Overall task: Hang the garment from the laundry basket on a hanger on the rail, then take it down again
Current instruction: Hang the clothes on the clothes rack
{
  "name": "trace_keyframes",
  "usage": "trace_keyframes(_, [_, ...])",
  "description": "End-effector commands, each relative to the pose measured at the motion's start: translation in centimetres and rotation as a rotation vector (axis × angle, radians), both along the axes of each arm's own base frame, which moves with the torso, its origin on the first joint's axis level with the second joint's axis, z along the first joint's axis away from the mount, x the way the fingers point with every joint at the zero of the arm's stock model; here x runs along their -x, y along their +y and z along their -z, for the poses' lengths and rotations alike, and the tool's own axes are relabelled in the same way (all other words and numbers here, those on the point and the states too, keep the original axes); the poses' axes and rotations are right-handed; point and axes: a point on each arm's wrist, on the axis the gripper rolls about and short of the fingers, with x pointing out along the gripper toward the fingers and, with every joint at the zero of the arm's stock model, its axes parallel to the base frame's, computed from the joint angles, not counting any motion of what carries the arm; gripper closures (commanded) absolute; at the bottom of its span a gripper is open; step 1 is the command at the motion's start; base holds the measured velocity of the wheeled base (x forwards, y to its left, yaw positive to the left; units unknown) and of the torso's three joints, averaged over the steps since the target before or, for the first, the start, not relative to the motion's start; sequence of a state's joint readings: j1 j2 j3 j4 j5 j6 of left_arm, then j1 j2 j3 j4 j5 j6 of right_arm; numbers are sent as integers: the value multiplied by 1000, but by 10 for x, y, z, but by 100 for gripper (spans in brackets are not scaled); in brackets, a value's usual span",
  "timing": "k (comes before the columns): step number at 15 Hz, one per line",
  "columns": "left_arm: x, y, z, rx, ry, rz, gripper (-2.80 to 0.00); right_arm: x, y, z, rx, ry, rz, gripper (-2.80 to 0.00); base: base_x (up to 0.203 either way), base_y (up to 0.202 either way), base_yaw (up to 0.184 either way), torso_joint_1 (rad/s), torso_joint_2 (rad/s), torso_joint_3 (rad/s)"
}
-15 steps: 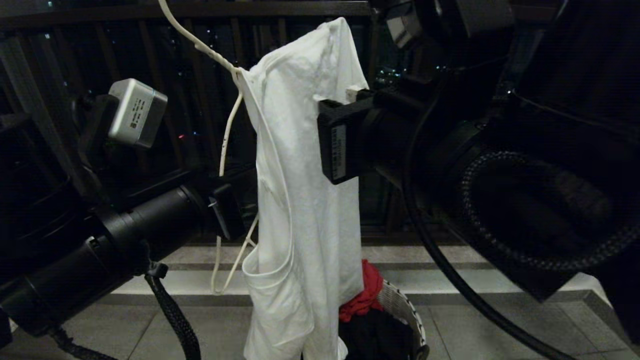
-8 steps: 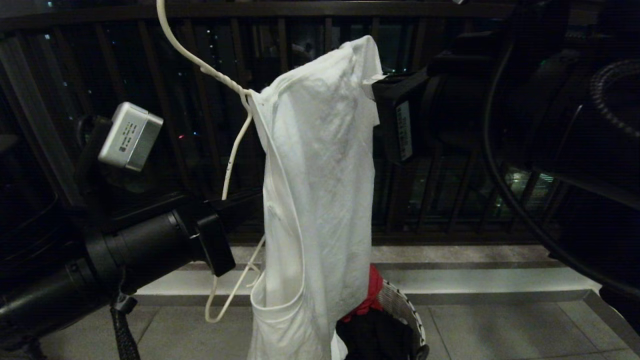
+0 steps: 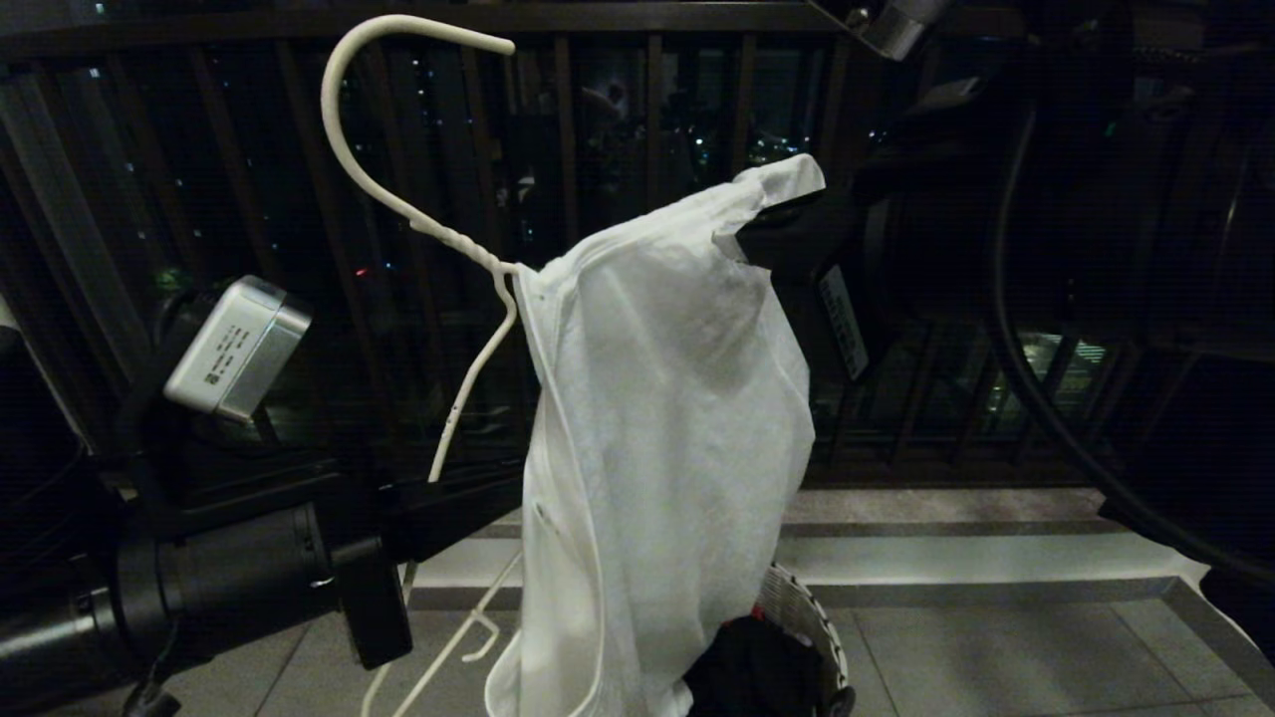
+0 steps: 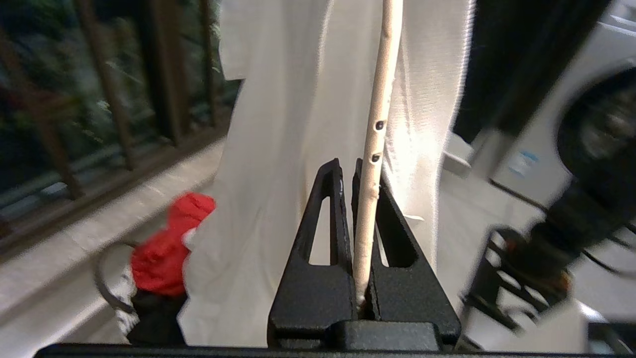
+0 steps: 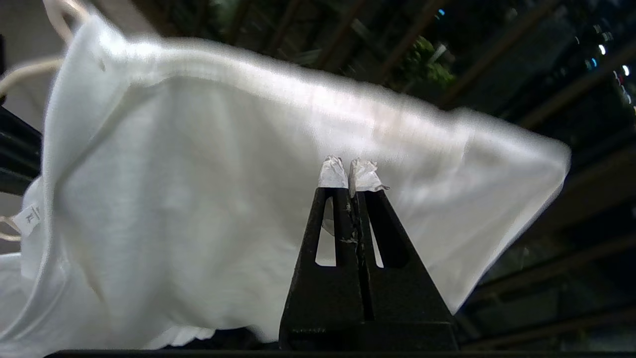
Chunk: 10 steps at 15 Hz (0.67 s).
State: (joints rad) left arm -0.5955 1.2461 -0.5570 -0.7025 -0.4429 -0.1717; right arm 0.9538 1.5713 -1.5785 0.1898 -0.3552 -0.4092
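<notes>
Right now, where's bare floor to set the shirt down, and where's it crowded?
Bare tile floor lies right of the basket, up to the raised step. Crowded at centre: the shirt hangs over the basket, right gripper shut at its top corner, left gripper shut on the hanger. The left arm fills the lower left.

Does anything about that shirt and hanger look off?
Yes: the white T-shirt is spread out on only one side of the thin white wire hanger, which sits tilted in mid-air with its hook on nothing.
</notes>
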Motion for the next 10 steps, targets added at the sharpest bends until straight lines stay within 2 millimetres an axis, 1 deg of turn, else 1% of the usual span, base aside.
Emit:
trace_keyframes(1, [5,3,-4,11,-14,12,0,3,-4,-7,29,-30,-13,0,0,0,0,0,0,0])
trace_keyframes(4, [5,3,-4,10,-13,19,0,11,-14,-13,89,-62,-34,0,0,0,0,0,0,0])
trace_keyframes(5, [6,3,-4,11,-15,26,0,14,-19,-14,141,-48,-40,0,0,0,0,0,0,0])
trace_keyframes(8, [18,10,-7,-8,14,90,0,18,-25,-28,225,-25,-49,0,0,0,0,0,0,0])
trace_keyframes(9, [21,12,-9,-14,23,108,0,18,-25,-31,256,-25,-55,-280,0,0,0,0,0,0])
trace_keyframes(10, [24,13,-10,-22,34,128,0,14,-19,-32,282,-26,-60,-280,0,0,0,0,0,0])
